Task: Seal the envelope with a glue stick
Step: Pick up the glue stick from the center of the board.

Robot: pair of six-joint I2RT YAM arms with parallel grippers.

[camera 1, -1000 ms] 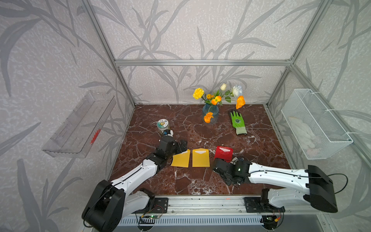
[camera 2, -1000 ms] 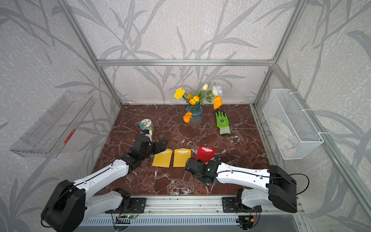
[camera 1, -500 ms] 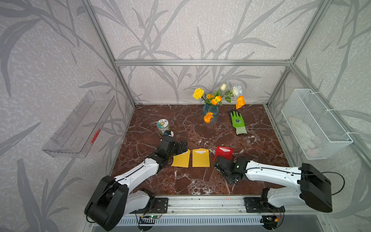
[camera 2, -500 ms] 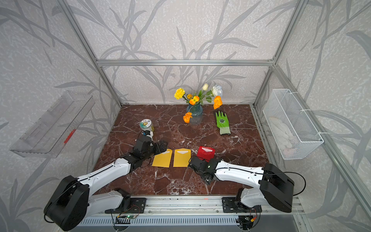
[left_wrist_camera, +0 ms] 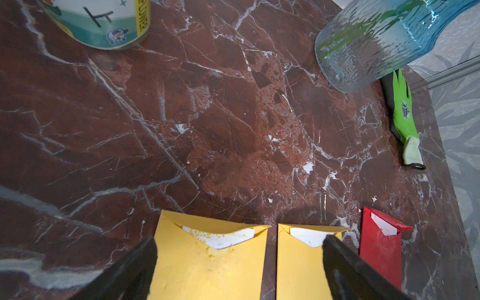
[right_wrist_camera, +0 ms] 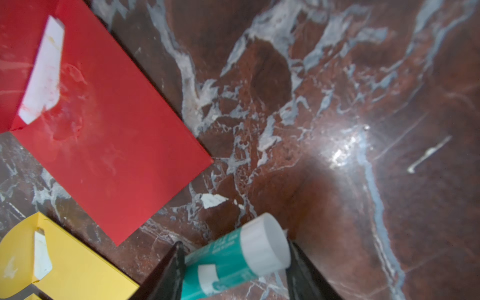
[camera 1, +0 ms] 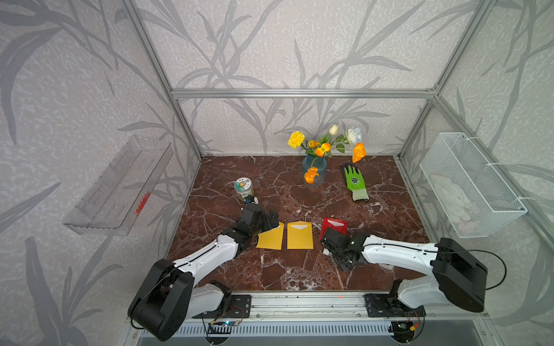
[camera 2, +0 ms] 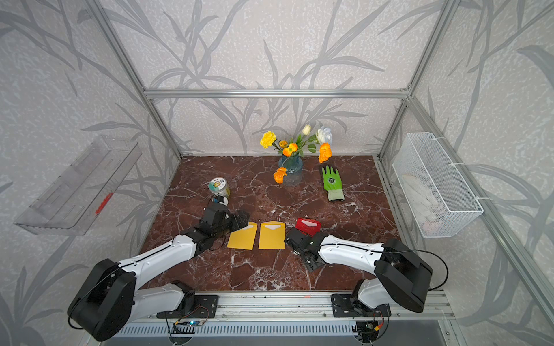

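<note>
Right wrist: pickup step. The right gripper [right_wrist_camera: 235, 244] straddles the glue stick [right_wrist_camera: 228, 259] beside the red envelope [right_wrist_camera: 104, 130], pinch uncertain; next, clamp and lift.

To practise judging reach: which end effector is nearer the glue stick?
Right. The right end effector has its fingers either side of the glue stick, beside the red envelope. The left end effector hangs open over the farther yellow envelope, well away.

I am logging colours: surface [camera 1: 299, 203] showing dark red marble, white veining; two yellow envelopes [camera 1: 270, 239] [camera 1: 299, 239]; red envelope [camera 1: 335, 224]; glue stick [right_wrist_camera: 233, 257] teal-labelled, white-capped; glove [camera 1: 354, 181] lime green; vase [camera 1: 314, 167] blue; flowers [camera 1: 323, 148] orange, yellow.
</note>
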